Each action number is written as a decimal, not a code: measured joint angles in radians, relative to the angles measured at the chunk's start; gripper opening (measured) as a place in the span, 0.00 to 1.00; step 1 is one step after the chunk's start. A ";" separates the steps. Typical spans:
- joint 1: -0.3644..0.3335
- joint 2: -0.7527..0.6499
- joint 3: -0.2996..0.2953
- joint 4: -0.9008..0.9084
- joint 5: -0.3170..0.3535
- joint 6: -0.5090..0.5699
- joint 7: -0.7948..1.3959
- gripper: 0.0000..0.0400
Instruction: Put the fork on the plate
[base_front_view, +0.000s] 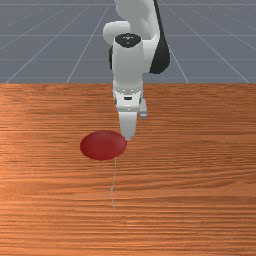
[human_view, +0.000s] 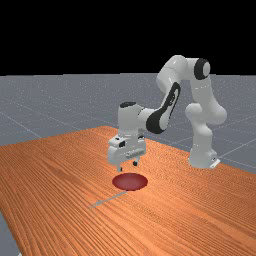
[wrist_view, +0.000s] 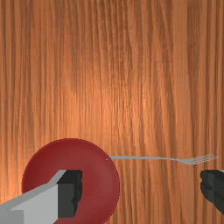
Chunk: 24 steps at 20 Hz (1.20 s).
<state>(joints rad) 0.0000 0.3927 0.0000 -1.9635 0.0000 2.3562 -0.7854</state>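
Observation:
My gripper hangs above the red plate in the far view, its two fingers apart with nothing held. From the front, the gripper is at the right edge of the plate. The thin grey fork lies flat on the wood, its handle end meeting the plate's rim and its tines pointing away from the plate. In the wrist view the gripper stands wide, one finger over the plate, the other beyond the fork's tines to one side; the fork lies beside the gap.
The wooden table stretches around plate and fork. The arm's base stands at the table's right in the far view, and the arm reaches from it over the table.

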 joint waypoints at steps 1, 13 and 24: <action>0.000 0.000 0.000 0.000 0.000 0.000 0.000 0.62; 0.053 -0.089 -0.140 -0.031 0.282 -0.347 1.211 0.01; 0.052 0.052 -0.141 0.108 0.344 -0.190 1.292 0.39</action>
<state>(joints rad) 0.0523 0.4443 -0.1413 -1.8554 0.3444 2.1660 0.5070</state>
